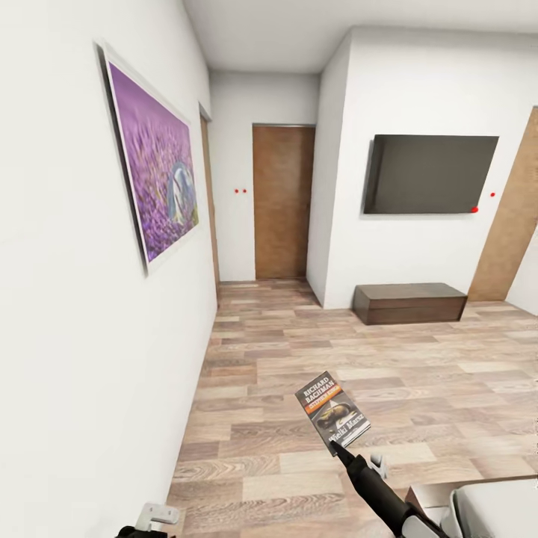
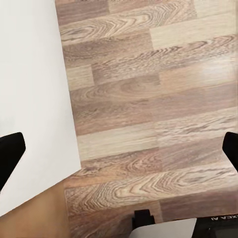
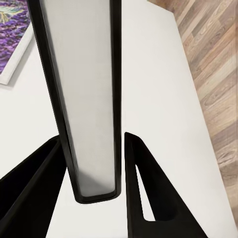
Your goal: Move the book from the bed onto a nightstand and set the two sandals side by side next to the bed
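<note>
My right gripper (image 1: 338, 447) is shut on the lower edge of the book (image 1: 332, 411), a dark paperback with an orange band, and holds it up over the wood floor. In the right wrist view the book (image 3: 89, 99) stands edge-on between the two black fingers (image 3: 148, 198). A corner of the bed (image 1: 486, 508), grey mattress on a brown frame, lies just right of that arm. My left gripper (image 2: 119, 148) hangs open over bare floor beside the white wall, with nothing between its fingers (image 2: 10, 153). The sandals and the nightstand are out of view.
A white wall with a purple picture (image 1: 153, 161) runs close along my left. Ahead are a brown door (image 1: 282, 202), a wall-mounted TV (image 1: 430, 173) and a long low dark bench (image 1: 409, 302) beneath it. Wood-plank floor (image 1: 299, 329) stretches between them.
</note>
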